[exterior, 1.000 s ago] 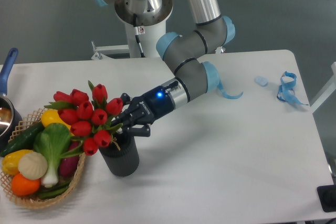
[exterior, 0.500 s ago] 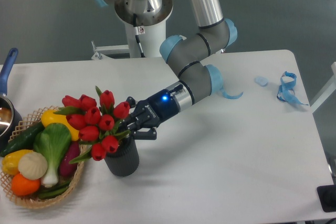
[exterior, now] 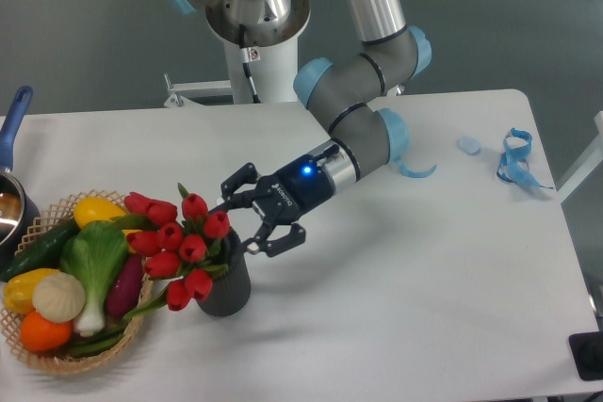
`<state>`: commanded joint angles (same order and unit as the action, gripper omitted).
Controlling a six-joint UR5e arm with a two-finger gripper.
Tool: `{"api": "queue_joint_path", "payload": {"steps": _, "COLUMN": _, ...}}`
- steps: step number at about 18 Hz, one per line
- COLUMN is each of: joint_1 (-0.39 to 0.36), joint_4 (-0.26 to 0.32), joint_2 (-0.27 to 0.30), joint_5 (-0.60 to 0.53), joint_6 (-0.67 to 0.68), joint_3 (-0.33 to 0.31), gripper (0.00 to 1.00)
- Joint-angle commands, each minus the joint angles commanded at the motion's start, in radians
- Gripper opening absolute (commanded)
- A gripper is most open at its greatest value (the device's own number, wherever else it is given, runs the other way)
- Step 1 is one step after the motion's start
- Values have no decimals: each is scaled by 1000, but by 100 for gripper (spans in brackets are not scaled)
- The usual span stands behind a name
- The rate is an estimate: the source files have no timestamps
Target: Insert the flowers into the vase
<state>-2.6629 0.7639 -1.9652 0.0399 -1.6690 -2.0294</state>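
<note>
The flowers (exterior: 179, 244), red tulip buds with green leaves, stand with their stems in the vase (exterior: 229, 290) and lean to the left over the basket's edge. The vase is a short dark ribbed cylinder at the table's front left. My gripper (exterior: 252, 217) is open just to the right of the buds and above the vase's rim. Nothing is between its fingers, and their tips still reach the right edge of the bunch.
A wicker basket (exterior: 122, 331) with vegetables and fruit sits at the left, touching the flowers' leaves. A blue-handled pot (exterior: 11, 197) is at the far left edge. Blue ribbon pieces (exterior: 513, 159) and a small pale object (exterior: 468, 145) lie at the back right.
The gripper opened and let go of the flowers, drawing back slightly to the right. The bunch dropped lower into the vase and tilted left.
</note>
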Motion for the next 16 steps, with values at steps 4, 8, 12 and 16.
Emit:
{"api": "queue_joint_path", "payload": {"steps": 4, "joint_1": -77, "joint_4": 0, "joint_2": 126, "joint_5": -179, "joint_6": -2, "joint_3": -14, "gripper": 100}}
{"api": "queue_joint_path", "payload": {"steps": 8, "joint_1": -202, "joint_4": 3, "joint_2": 238, "joint_5": -303, "joint_6": 8, "joint_3": -3, "gripper": 100}}
{"api": "queue_joint_path", "payload": {"steps": 12, "joint_1": -275, "joint_4": 17, "joint_2": 357, "joint_5": -564, "joint_6": 121, "joint_3": 96, "gripper": 100}}
{"api": "queue_joint_path", "payload": {"steps": 16, "joint_1": -282, "joint_4": 24, "joint_2": 393, "joint_5": -813, "joint_6": 210, "joint_3": 176, "gripper": 100}}
